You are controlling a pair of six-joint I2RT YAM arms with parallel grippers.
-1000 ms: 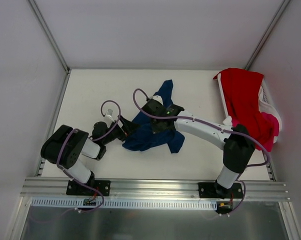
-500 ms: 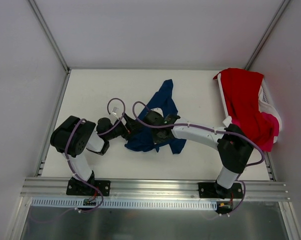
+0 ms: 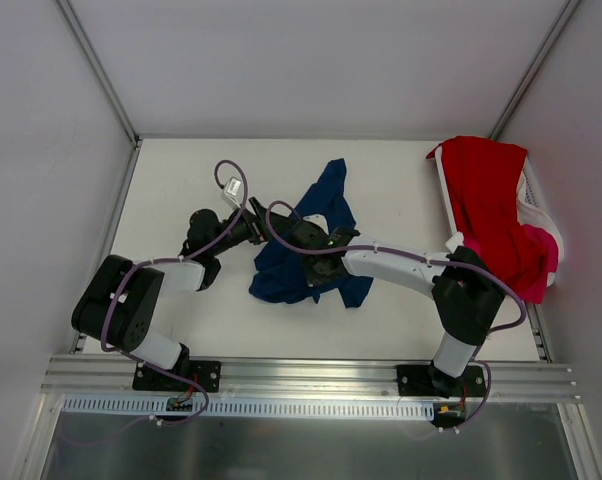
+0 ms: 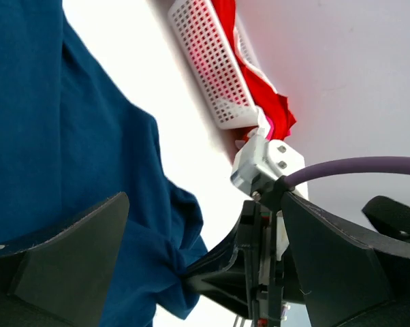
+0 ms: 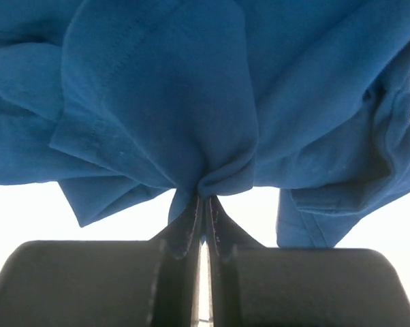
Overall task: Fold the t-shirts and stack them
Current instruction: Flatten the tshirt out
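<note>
**Two claws at one blue tee**

One blue tee lies in a crumpled heap in the middle of the table. A long part of it sticks out toward the far side.

The right claw is squeezed tight on a small bunch of this tee. In the right wrist view, the cloth spreads out in folds from that pinch, with the white table showing under it.

The left claw is at the left edge of the same tee, just beside the right claw. Its two fingers are spread wide apart and do not grip the cloth. In the left wrist view, the blue cloth fills the left side. The right claw shows low down in that view, holding a bit of the tee.

The red tee hangs over the white basket at the right edge of the table, well apart from the blue tee. The pink tee peeks out from under the red one, at the near end of the basket.
</note>
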